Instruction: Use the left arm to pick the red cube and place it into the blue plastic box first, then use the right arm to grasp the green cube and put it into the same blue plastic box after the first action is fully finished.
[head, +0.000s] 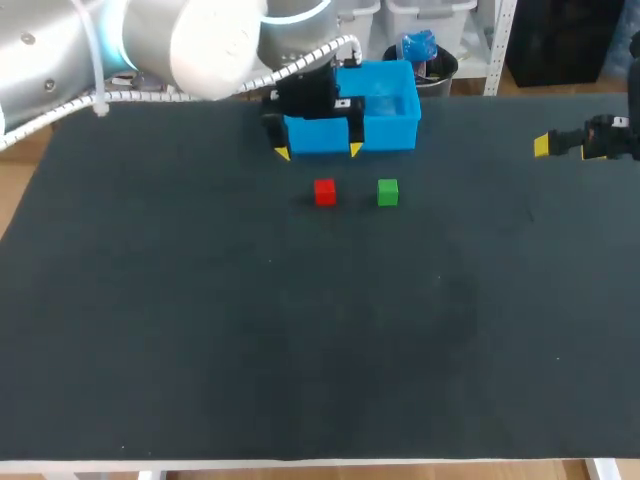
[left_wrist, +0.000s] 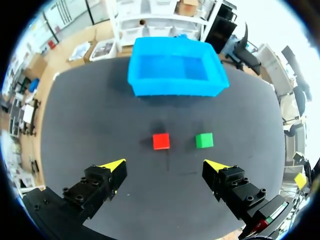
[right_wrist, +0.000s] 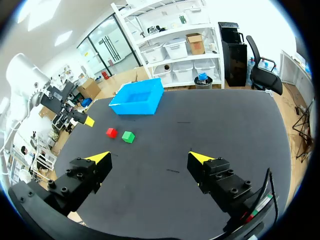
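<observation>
A red cube (head: 324, 192) and a green cube (head: 388, 192) lie side by side on the black table, the green one to the right. Behind them stands the blue plastic box (head: 385, 118), nothing visible inside. My left gripper (head: 317, 151) hangs open above the table in front of the box; in its wrist view the red cube (left_wrist: 160, 141) lies ahead between the open fingers and the green cube (left_wrist: 204, 140) beside it. My right gripper (head: 545, 146) is open at the far right; both cubes (right_wrist: 111, 132) (right_wrist: 128, 136) and the box (right_wrist: 137, 96) lie well ahead.
The black table (head: 300, 340) stretches wide in front of the cubes. My left arm's pale links and cable (head: 180, 45) reach over the back left corner.
</observation>
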